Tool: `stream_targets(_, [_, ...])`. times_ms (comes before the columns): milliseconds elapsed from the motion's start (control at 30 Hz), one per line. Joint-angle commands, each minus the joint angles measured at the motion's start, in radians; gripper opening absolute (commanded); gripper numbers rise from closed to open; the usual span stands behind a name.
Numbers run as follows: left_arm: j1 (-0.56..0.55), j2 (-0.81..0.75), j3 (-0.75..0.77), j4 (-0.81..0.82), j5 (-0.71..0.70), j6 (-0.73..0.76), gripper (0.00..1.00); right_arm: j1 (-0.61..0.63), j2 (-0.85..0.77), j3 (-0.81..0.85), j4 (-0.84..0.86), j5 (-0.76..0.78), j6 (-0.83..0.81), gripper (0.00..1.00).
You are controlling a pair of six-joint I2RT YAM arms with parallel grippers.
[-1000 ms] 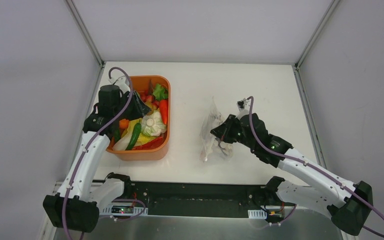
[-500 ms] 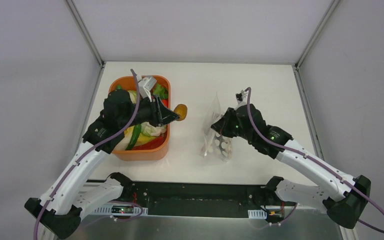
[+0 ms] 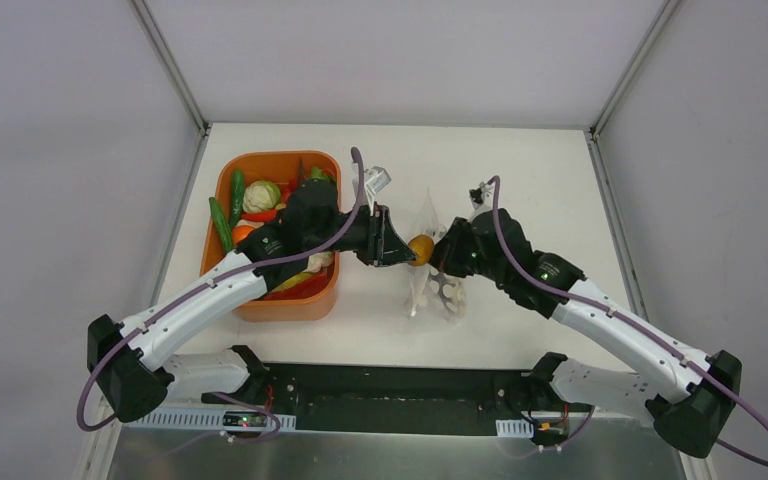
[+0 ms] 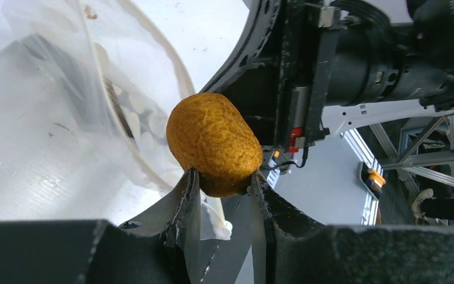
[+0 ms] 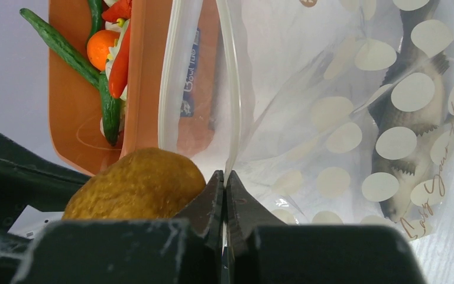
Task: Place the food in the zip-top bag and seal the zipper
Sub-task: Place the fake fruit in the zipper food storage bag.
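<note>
A rough orange-brown food piece [image 3: 421, 248] [image 4: 213, 151] hangs at the mouth of the zip-top bag [image 3: 440, 296], and my left gripper [image 3: 408, 250] [image 4: 222, 176] is shut on its lower end. The clear bag [image 5: 343, 118] has white dots, and a grey fish-shaped piece [image 5: 414, 118] shows through it. My right gripper [image 3: 441, 262] [image 5: 224, 176] is shut on the bag's rim, holding the zipper strip [image 5: 229, 89] up so that the mouth gapes towards the left arm. The orange-brown piece [image 5: 136, 183] sits just left of my right fingers.
The orange tub [image 3: 290, 306] [image 5: 148, 77] stands left of the bag with several more toy foods in it, among them a cabbage [image 3: 260, 195], a cucumber [image 3: 218, 220] and a small orange ball [image 5: 103, 48]. Grey walls close off the table on three sides.
My left arm lifted the orange-brown piece out of the tub and carried it right to the bag's mouth. My right gripper raised the bag's rim slightly, then held still.
</note>
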Motion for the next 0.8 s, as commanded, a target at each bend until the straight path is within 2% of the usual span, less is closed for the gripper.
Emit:
stream_targets(0, [-0.011,0.004,0.031,-0.023,-0.113,0.043,0.0,-0.001,-0.048,-0.001,0.024,-0.007,-0.009,0.0])
stream_targets(100, [-0.011,0.001,0.033,-0.067,-0.182,0.069,0.0,-0.001,-0.061,-0.003,0.023,-0.017,-0.015,0.0])
stream_targets(467, [-0.017,0.051,0.055,-0.151,-0.293,0.085,0.0,-0.001,-0.094,0.006,0.05,-0.151,-0.033,0.0])
stream_targets(767, [-0.038,0.13,0.14,-0.189,-0.18,0.105,0.0,0.003,-0.083,0.029,0.015,-0.067,-0.053,0.0])
